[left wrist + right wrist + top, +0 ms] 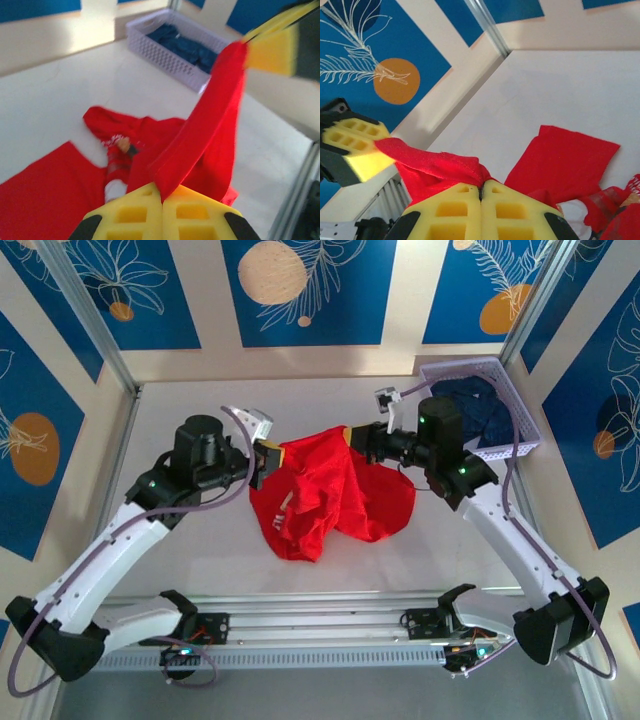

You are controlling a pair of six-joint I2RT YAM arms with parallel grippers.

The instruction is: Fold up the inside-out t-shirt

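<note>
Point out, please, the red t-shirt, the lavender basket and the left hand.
red t-shirt (330, 502), top external view, bunched middle.
lavender basket (165, 57), left wrist view, near wall.
left hand (161, 202), left wrist view, at the pinch.

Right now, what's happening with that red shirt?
Left gripper, right gripper: both shut on t-shirt edge. Edge stretched between them, rest on table. Basket off aside.

This looks like a robot lab. A left arm and a right arm are bolted by a metal rail at the edge of a white table. Metal posts and blue painted walls box it in.
</note>
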